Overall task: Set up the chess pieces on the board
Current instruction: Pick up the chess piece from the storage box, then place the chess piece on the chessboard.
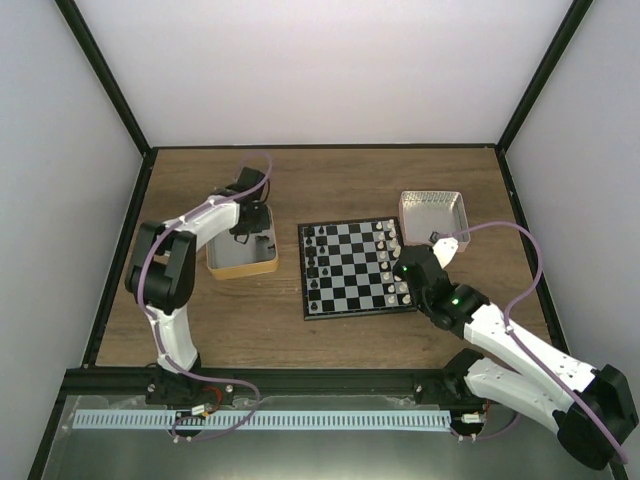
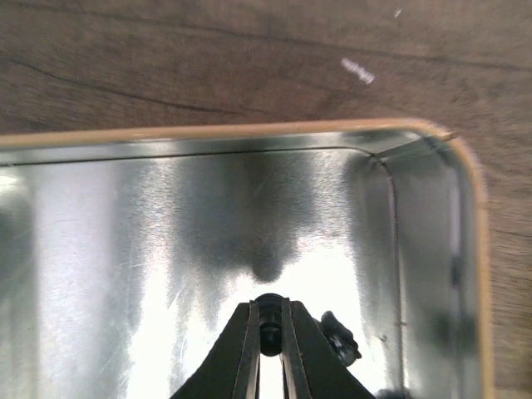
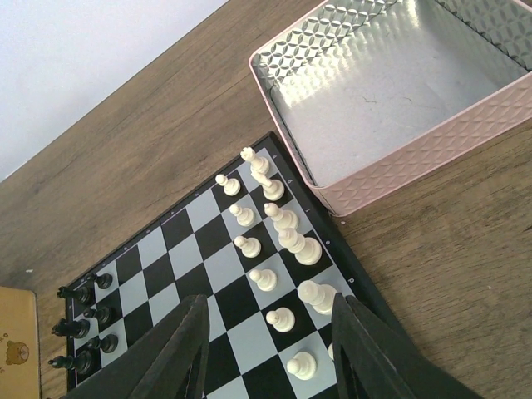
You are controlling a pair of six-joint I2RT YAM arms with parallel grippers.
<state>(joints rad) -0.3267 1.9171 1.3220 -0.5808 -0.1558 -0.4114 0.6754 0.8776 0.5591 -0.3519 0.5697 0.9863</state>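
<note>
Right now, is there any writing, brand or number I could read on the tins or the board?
None readable.
Board border: tiny pale marks, too small to read.
Yellow tin: a small bear drawing, no words visible.
Pink tin: only an embossed pattern.

Brown wooden table in view, and three things sit straight on it: the checkered board lies flat in the middle, a tan-rimmed metal tin rests off its left side, and a pink embossed tin stands just beside the board's far right corner.
</note>
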